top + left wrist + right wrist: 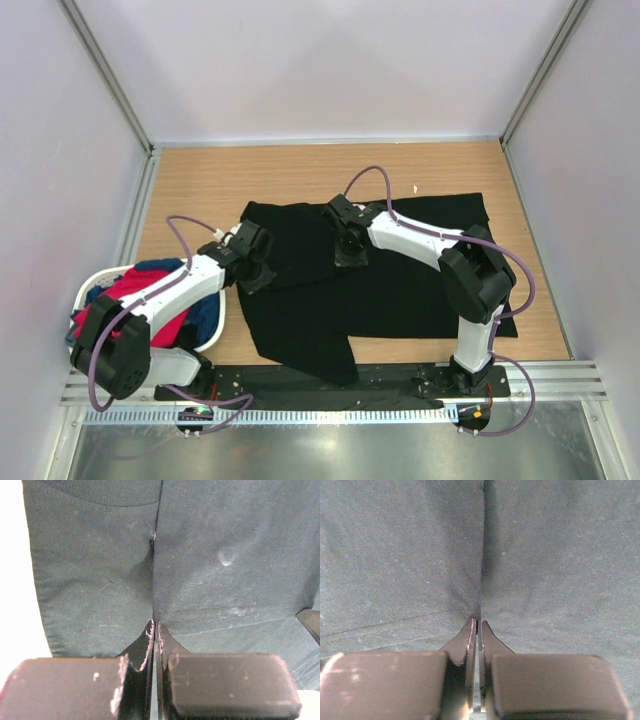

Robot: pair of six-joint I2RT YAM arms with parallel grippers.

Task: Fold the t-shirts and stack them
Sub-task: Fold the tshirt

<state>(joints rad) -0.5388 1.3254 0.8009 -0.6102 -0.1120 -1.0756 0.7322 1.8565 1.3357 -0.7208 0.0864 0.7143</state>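
The black shirt (400, 290) lies spread on the table (200, 190), with the left gripper (154, 629) and the right gripper (478, 624) both pinched shut on its cloth, I think, so if one slips the fold could bunch up crooked.

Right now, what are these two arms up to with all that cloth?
Both arms are working on a black shirt spread over the table. The left gripper and the right gripper are each shut, pinching up a ridge of its cloth, the left near the shirt's left edge and the right nearer its middle. A red shirt and a blue shirt lie bunched in the basket on the left.
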